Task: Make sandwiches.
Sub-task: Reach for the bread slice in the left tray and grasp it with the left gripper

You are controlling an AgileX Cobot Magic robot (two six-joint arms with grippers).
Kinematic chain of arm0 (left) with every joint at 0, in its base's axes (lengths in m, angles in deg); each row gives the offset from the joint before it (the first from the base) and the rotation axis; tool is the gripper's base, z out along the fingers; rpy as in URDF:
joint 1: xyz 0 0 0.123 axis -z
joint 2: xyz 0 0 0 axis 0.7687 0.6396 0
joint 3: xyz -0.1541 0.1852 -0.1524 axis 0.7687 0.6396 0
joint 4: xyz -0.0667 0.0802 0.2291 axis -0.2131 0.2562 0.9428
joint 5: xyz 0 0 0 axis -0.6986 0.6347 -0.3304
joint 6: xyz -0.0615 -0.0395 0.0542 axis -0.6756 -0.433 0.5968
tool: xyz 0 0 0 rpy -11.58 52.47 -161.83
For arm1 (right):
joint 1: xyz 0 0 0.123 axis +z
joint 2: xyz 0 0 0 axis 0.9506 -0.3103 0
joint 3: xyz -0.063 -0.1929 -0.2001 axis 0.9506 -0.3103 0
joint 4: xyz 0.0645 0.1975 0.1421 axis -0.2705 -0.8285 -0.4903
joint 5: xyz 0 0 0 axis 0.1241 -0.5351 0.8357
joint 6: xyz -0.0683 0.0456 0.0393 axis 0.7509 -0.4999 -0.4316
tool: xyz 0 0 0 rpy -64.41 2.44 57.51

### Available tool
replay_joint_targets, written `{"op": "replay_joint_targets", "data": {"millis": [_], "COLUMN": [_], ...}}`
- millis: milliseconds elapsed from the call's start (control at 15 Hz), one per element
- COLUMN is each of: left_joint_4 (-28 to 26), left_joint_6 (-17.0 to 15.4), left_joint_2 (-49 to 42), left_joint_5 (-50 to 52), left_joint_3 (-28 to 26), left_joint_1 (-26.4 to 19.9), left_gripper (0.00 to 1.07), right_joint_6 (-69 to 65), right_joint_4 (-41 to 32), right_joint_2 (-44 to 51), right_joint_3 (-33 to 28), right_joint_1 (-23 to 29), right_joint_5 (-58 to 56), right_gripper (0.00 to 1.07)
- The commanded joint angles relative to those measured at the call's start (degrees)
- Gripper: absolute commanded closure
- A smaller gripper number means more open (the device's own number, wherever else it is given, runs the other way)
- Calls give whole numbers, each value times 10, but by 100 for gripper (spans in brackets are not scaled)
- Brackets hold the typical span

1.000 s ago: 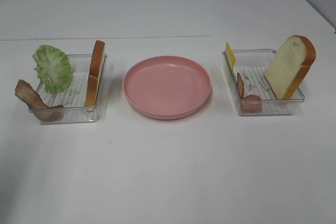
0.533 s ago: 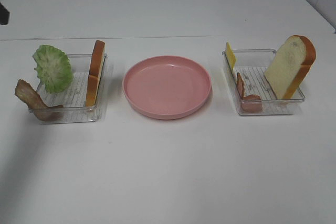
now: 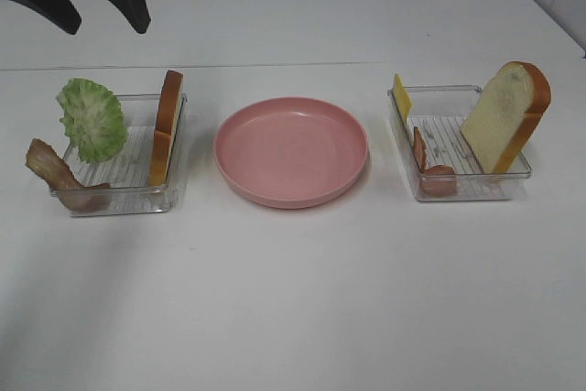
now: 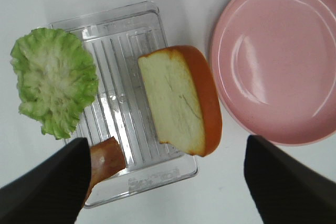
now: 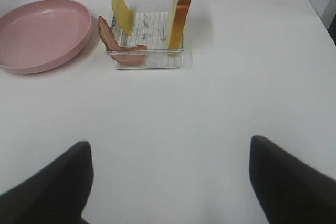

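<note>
Above the left tray (image 3: 128,200), left fingers (image 4: 47,182) spread apart, half cut off; right fingers (image 5: 47,182) apart, only tips visible.

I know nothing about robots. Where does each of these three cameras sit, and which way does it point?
Exterior high: mounted high off the arms, looking down on the table; the left gripper shows at far left.
Left wrist: on the left arm, looking straight down on the left tray; its open gripper shows.
Right wrist: on the right arm, looking slantwise at the right tray; the open right gripper shows.
Shared: all see the pink plate.
</note>
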Motion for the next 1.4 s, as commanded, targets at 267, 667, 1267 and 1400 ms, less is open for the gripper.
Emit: {"op": "replay_joint_targets", "data": {"millis": [267, 667, 1267, 1400], "left_joint_4": [53, 80, 90, 100], "left_joint_6": [-85, -96, -96, -96], "left_joint_2": [136, 163, 211, 224], "left_joint_5": [-70, -71, -71, -71], "left_joint_3": [-170, -171, -170, -170], "left_joint_1": [77, 88, 88, 86], "left_gripper": [31, 32, 34, 34], "right_joint_6": [-3, -3, -3, -3], "right_joint_4": [1, 1, 1, 1], "right_joint_2": [4, 4, 4, 4], "right_joint_3": [-1, -1, -1, -1], "right_joint_1": [-4, -4, -4, -4], "right_joint_5": [6, 6, 6, 6], "right_gripper": [30, 30, 30, 30]}}
